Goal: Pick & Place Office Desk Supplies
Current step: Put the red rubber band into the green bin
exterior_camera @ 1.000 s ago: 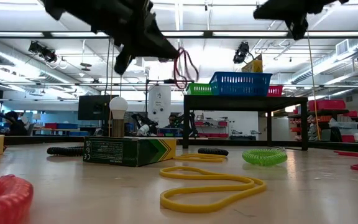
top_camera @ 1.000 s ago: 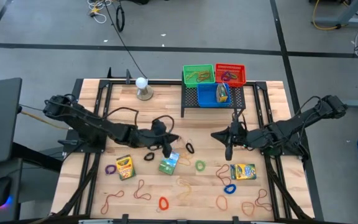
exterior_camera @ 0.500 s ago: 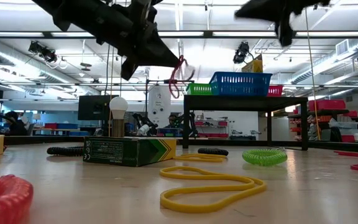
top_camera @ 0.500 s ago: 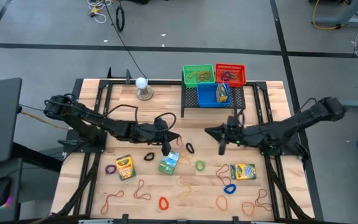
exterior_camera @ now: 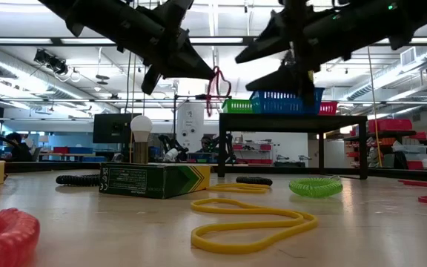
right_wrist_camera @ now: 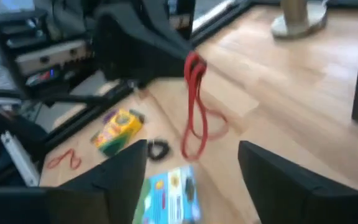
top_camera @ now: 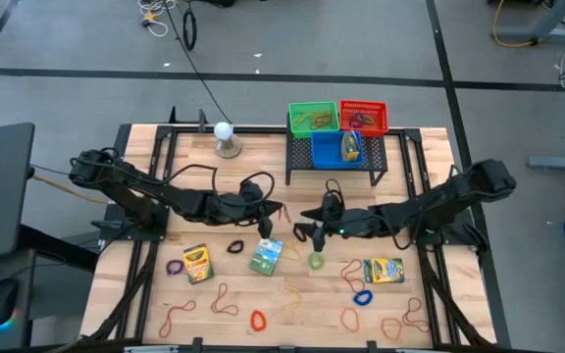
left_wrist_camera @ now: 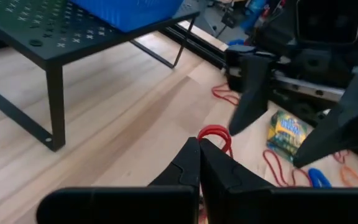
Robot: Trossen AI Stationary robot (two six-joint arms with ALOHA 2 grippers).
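Left pincer [top_camera: 271,218] is gripping a red rubber band [exterior_camera: 215,87], dangling it above the desk [top_camera: 194,186] at frame centre. Right pincer [top_camera: 309,235] is facing it, fingers apart.

Red rubber band [right_wrist_camera: 194,106], green coil [exterior_camera: 315,187]

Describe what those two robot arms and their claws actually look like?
Both arms are dark and jointed, with black cables looping along them. The left gripper ends in two slim black fingers tapering to points. The right gripper has two dark fingers, also tapering to points. A small green light glows on the right arm.
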